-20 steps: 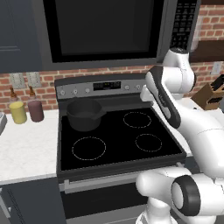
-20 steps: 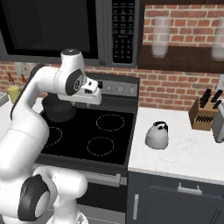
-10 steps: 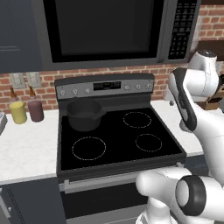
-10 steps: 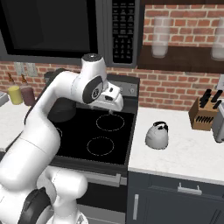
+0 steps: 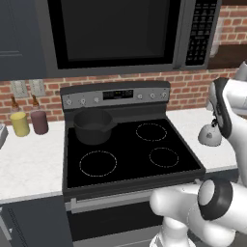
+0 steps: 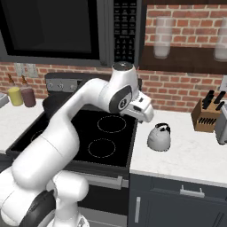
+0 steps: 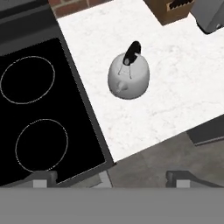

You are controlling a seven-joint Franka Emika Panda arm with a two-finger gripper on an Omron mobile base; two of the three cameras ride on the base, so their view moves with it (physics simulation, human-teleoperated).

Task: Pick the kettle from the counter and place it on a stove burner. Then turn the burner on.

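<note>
The small silvery kettle [image 6: 159, 137] with its dark arched handle stands upright on the white counter [image 6: 190, 155], just right of the black cooktop. In the hand view the kettle [image 7: 129, 76] lies ahead of my gripper [image 7: 111, 179], whose fingers [image 7: 43, 179] stand far apart with nothing between them. My gripper [image 6: 147, 115] hovers above and left of the kettle, apart from it. Two dashed burner rings [image 7: 27, 79] [image 7: 41, 144] show on the glass left of the counter [image 7: 175, 100]. The kettle [image 5: 210, 135] sits beside the right burners [image 5: 163, 157].
A wide dark pot [image 5: 92, 126] covers the rear left burner. A knife block [image 6: 205, 115] and a toaster [image 6: 221, 126] stand right of the kettle. Two bottles [image 5: 29, 123] are on the left counter. Knobs line the stove's back panel [image 5: 116, 96], below the microwave.
The arm has swung right, from over the cooktop to above the counter edge near the kettle. The jaws have spread wider.
</note>
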